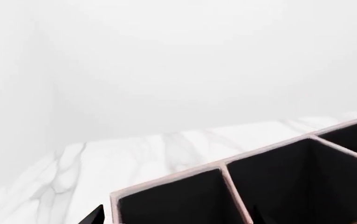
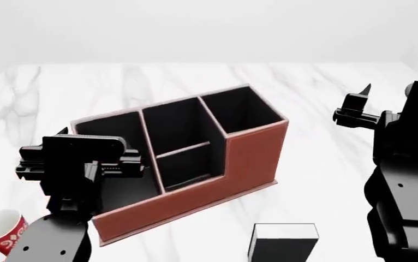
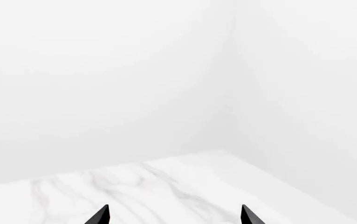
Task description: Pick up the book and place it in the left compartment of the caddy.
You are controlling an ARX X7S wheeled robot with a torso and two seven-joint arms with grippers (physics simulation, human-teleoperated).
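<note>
Plainly, nothing is in my grasp yet; here is how things stand and why, as I judge it.

Right gripper: my two fingertips stand wide apart with only bare marble table between and ahead of them. I carry nothing here. I read this as a ready pose, spread so the book could slip between the tips.

Left gripper: it hangs over the caddy, at the end where the left compartment lies. Two dark tips show at the lower edge of the left wrist view, the rest is cut off, and these fingers stand wide apart. Nothing appears to be held in them.

Book: it sits on the table, nearer my body than either set of fingers, in front of the caddy's long wall and apart from it. It is below and inward of my right fingers, well apart from them. Only part of it shows at the head view's lower edge.

Left compartment: it lies just under and behind my left fingers, its black lining open, its low front wall partly hidden by my own arm.

Mug: outward of my left arm, near my body, clear of the route.

Step in hand: the pick has not begun. My right fingers look the likelier pair for it, being on the book's side.

Risk: my left arm crowds the very bay that the book must enter.
</note>
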